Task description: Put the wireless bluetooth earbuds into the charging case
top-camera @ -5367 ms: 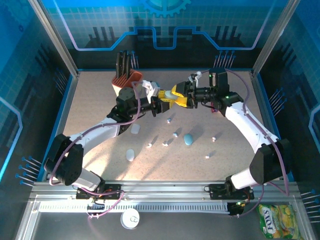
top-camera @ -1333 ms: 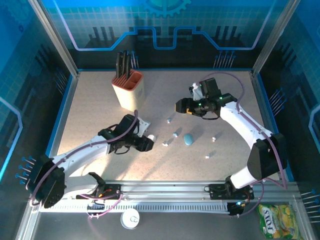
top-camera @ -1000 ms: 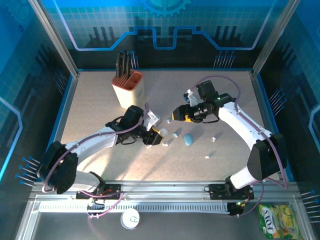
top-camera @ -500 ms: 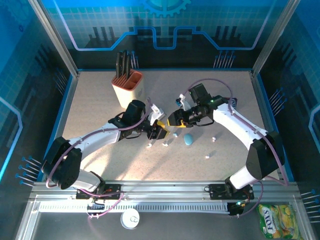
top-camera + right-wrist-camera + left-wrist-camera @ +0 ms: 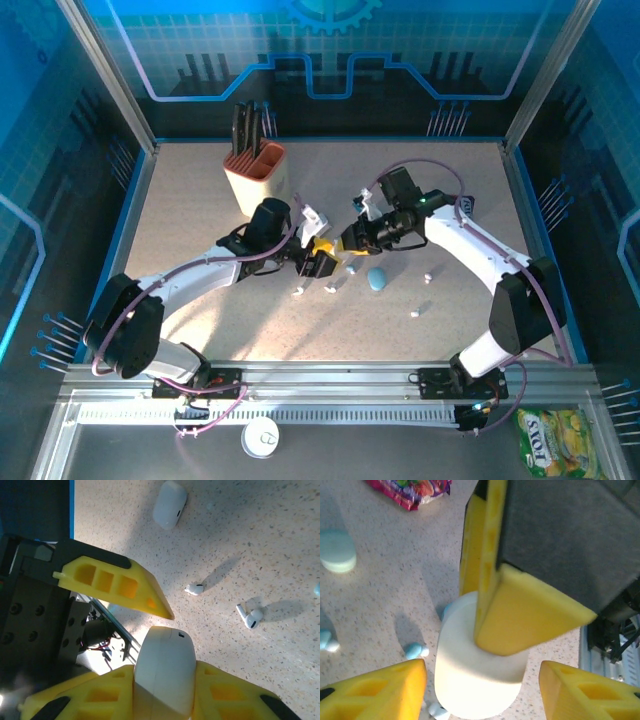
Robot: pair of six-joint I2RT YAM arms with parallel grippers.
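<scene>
- At the near edge, outside the table, a round white object (image 5: 260, 437) and a yellow-green candy bag (image 5: 552, 440) lie beside the metal rail.
- On the speckled table (image 5: 180, 215) the white earbuds (image 5: 415, 313) lie loose and scattered, and none of them sits in a case. One lies nearest to the arm bases. Two lie just in front of the grippers, and one lies to the right of a pale blue case (image 5: 377, 279), which rests flat on the table.
- In the middle of the table the two grippers meet around one white charging case (image 5: 475, 690), which is held off the surface.
- The left gripper (image 5: 482, 680) stands spread. Its yellow fingers (image 5: 380, 690) are one at each side of the white charging case, each with a small gap, so they do not touch it.
- The right gripper (image 5: 164, 680) is pressed together on the white charging case. Its two yellow fingers touch both flanks and pinch it.
- In the right wrist view two earbuds lie on the table beyond the held case. Farther away a second white case (image 5: 170, 502) lies flat, well apart from the grippers.
- In the left wrist view a red and pink wrapper (image 5: 410, 490) lies at the far side.
- At the far left of the table an orange knife holder (image 5: 257, 180) stands upright, with dark handles in it.
</scene>
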